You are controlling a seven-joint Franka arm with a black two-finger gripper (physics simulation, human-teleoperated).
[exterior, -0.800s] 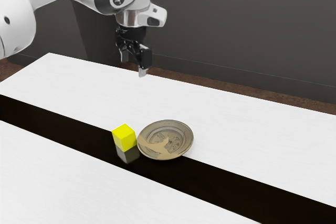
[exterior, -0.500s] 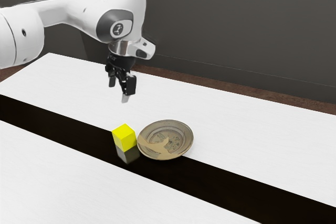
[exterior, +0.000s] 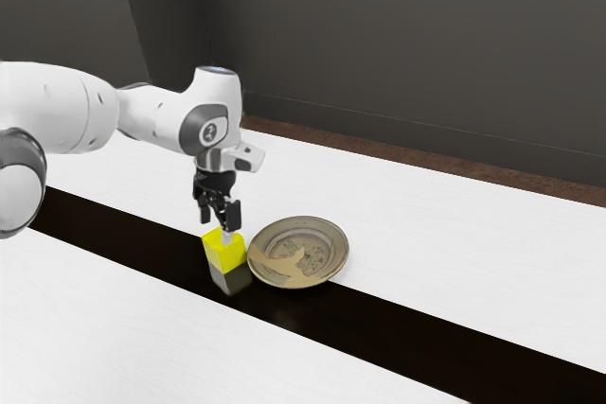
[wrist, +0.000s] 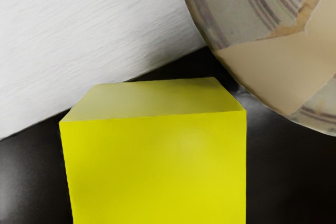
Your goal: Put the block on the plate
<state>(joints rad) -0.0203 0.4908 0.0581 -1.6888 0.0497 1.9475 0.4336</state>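
Observation:
My gripper is open right over the yellow block, with one fingertip overlapping the block's upper part in the exterior view. Whether that fingertip touches the block, I cannot tell. The block stands on the table's glossy black strip, close beside the plate. In the wrist view the yellow block looms large under my hand. The worn, beige-and-grey patterned plate lies near it, its rim a short way from one block corner.
A black strip runs across the white table, and the plate lies partly over its edge. Dark walls stand beyond the table's far edge.
My hand has come down from high above the table, moving slightly toward the exterior view's left, to the block. Block and plate have stayed in place.

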